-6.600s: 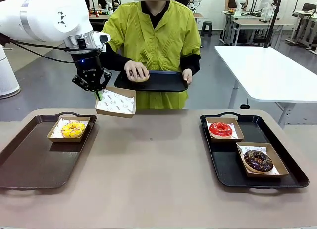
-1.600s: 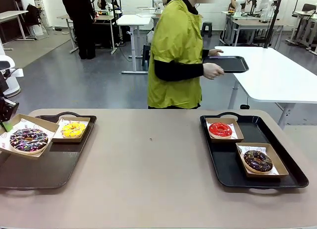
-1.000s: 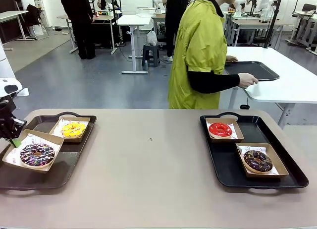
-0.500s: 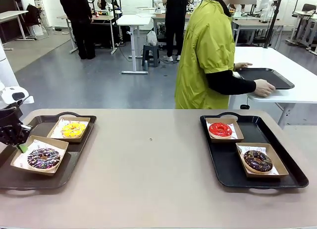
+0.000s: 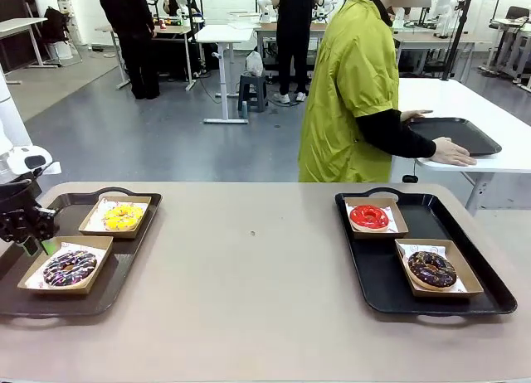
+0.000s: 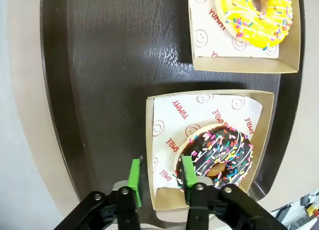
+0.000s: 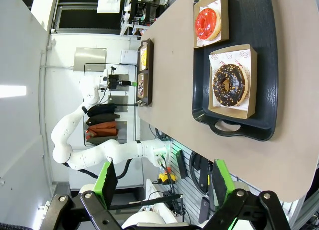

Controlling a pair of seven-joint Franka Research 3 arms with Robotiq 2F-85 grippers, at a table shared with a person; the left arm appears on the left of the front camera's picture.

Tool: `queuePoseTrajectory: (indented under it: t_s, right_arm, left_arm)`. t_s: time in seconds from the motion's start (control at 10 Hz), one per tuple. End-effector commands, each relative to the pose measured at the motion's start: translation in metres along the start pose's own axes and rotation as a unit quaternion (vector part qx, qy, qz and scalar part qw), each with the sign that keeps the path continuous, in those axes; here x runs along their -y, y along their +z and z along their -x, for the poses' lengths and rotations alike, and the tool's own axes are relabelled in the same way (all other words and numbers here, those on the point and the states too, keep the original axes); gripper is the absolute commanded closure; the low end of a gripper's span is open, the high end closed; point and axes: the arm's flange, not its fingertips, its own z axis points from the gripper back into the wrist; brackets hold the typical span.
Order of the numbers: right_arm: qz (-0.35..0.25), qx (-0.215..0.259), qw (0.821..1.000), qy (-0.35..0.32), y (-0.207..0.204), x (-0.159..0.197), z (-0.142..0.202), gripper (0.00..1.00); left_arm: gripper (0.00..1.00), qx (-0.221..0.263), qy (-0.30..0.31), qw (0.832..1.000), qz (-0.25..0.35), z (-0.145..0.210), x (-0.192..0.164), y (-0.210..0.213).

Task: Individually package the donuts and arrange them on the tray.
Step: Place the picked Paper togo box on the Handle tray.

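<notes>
The front view is showing two black trays on the tan table (image 5: pixel 249 300), the left tray (image 5: pixel 124 267) and the right tray (image 5: pixel 481 296), each carrying two cardboard boxes with one donut apiece, four donuts in all. The yellow-iced donut (image 5: pixel 123 215) and the dark donut with coloured sprinkles (image 5: pixel 69 268) are sitting on the left tray; the red donut (image 5: pixel 369 216) and the chocolate donut (image 5: pixel 432 269) are sitting on the right one. The left gripper (image 5: pixel 31 244) is hovering at the far left corner of the sprinkled donut's box (image 5: pixel 62 267).

The left wrist view is giving what the front cannot: the two green pads (image 6: pixel 134 175) are standing partly apart, straddling the box's cardboard wall without clearly pinching it, and the liner paper is printed with smiley faces.

The right wrist view is looking mostly sideways across the table from low over it, and the right gripper (image 7: pixel 162 182) is standing wide open, holding nothing.

Beyond the table, a person in a yellow-green top (image 5: pixel 353 84) is resting both hands on a third black tray (image 5: pixel 452 134) on a white table.
</notes>
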Motion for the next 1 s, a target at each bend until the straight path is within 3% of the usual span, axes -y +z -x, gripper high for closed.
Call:
queuePoseTrajectory:
  t_s: [0.0,0.1,0.2,0.3,0.4,0.5,0.7,0.9]
  right_arm:
    - [0.002,-0.009,1.000,0.007,0.003,0.001,0.001,0.00]
    - [0.002,-0.009,1.000,0.007,0.003,0.001,0.001,0.00]
    - [0.002,-0.009,1.000,0.007,0.003,0.001,0.001,0.00]
    - [0.002,-0.009,1.000,0.007,0.003,0.001,0.001,0.00]
    - [0.002,-0.009,1.000,0.007,0.003,0.001,0.001,0.00]
    - [0.002,-0.009,1.000,0.007,0.003,0.001,0.001,0.00]
    - [0.002,-0.009,1.000,0.007,0.003,0.001,0.001,0.00]
    - [0.002,-0.009,1.000,0.007,0.003,0.001,0.001,0.00]
  left_arm:
    - [0.00,-0.001,-0.016,1.000,0.014,0.001,0.000,0.007]
    - [0.08,-0.001,-0.017,1.000,0.016,0.003,0.000,0.008]
    - [0.40,-0.002,-0.019,1.000,0.018,0.002,0.000,0.009]
    - [0.00,-0.003,-0.018,1.000,0.022,0.003,0.000,0.010]
    - [0.20,-0.004,-0.019,0.999,0.026,0.003,0.000,0.012]
    - [0.00,-0.006,-0.019,0.999,0.031,0.003,-0.001,0.014]
    - [0.00,-0.013,-0.024,0.998,0.065,0.005,-0.004,0.025]
    - [0.00,-0.013,-0.036,0.985,0.166,0.007,-0.018,0.057]
